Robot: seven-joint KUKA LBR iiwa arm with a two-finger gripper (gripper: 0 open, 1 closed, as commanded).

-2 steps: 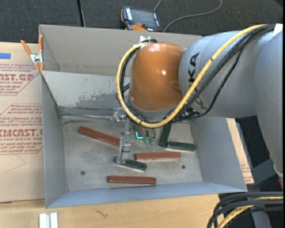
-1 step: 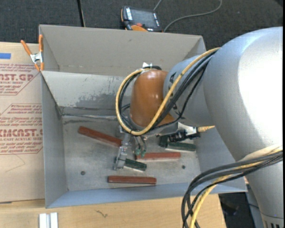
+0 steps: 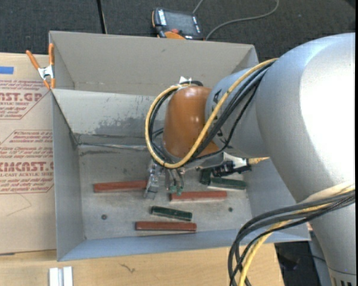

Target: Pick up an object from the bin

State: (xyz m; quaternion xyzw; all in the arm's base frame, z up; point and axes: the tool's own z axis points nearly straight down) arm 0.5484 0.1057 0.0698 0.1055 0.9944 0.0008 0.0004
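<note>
Grey bin (image 3: 68,159) floor: gripper (image 3: 164,185) low between left stick (image 3: 119,187) and right stick (image 3: 198,196), both red-brown. Pincer spread, empty. Best: centre over one stick, straddle its width, then close.

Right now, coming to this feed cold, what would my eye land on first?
The big grey arm dominates the right, its orange wrist cover reaching down into the bin. Its gripper hangs open low over the floor's middle, between the near ends of the left reddish-brown stick and the right reddish-brown stick. Toward the front lie a dark green stick and the front reddish-brown stick.
</note>
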